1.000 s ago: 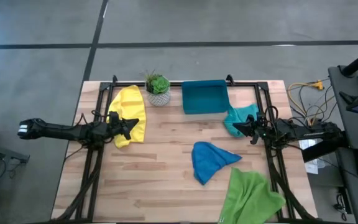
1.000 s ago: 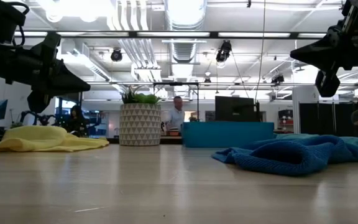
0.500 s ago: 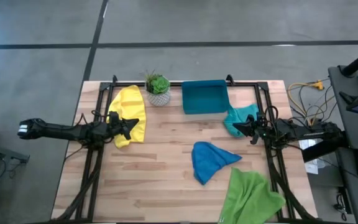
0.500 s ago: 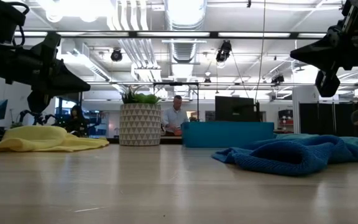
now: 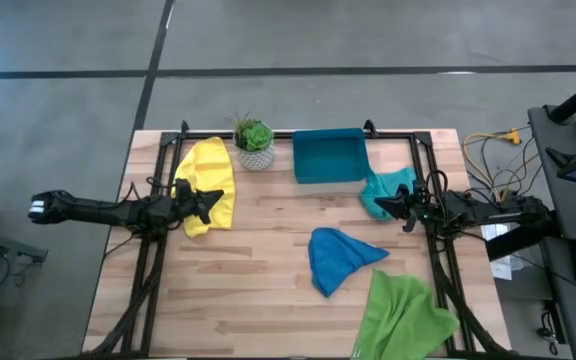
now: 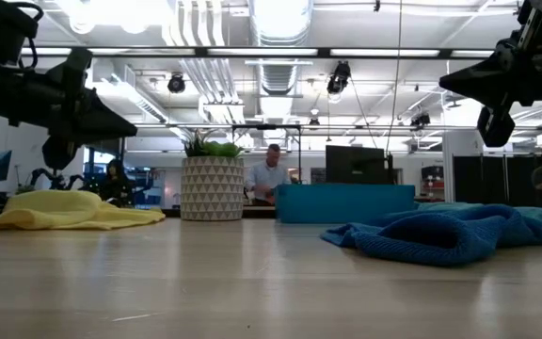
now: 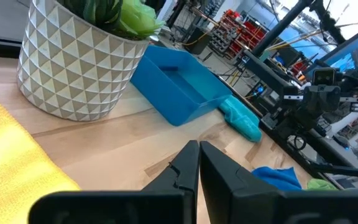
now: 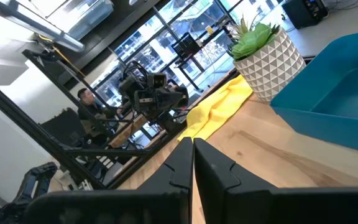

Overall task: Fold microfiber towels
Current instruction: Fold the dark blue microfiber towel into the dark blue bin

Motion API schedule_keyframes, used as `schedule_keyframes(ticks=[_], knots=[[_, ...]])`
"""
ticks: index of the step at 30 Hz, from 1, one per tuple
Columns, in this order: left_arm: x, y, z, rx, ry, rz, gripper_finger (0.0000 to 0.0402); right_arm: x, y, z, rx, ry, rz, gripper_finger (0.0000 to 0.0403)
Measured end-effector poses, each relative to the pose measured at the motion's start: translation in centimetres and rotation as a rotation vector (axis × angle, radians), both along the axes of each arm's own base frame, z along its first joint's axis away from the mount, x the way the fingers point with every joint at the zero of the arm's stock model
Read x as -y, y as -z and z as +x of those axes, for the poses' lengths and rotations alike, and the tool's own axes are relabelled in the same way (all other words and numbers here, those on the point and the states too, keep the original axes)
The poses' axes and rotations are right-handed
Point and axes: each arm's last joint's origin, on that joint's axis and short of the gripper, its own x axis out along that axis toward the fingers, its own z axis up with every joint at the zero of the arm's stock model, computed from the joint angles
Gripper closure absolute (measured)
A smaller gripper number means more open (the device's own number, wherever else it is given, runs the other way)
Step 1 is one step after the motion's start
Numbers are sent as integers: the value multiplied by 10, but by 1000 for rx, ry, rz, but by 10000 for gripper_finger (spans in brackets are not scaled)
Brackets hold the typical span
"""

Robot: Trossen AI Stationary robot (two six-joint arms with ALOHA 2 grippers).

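High view: yellow towel [image 5: 208, 180] under left gripper [image 5: 215, 200].

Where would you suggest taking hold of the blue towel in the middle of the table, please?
Probably at the pointed corner of the blue towel that sticks out toward the right arm's side. It lies flat and free on the table, while the rest is bunched. Coming down from above with the right tool, now shut, looks simplest.
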Motion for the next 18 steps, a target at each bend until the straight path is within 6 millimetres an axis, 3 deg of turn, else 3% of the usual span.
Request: schedule_keyframes(ticks=[6, 13, 18], knots=[[0, -15, 2, 162, -19, -9, 402, 0, 0, 0, 0, 0, 0, 394], [-1, -54, -4, 593, -23, -30, 402, 0, 0, 0, 0, 0, 0, 394], [-2, -76, -17, 739, -91, 164, 402, 0, 0, 0, 0, 0, 0, 394]])
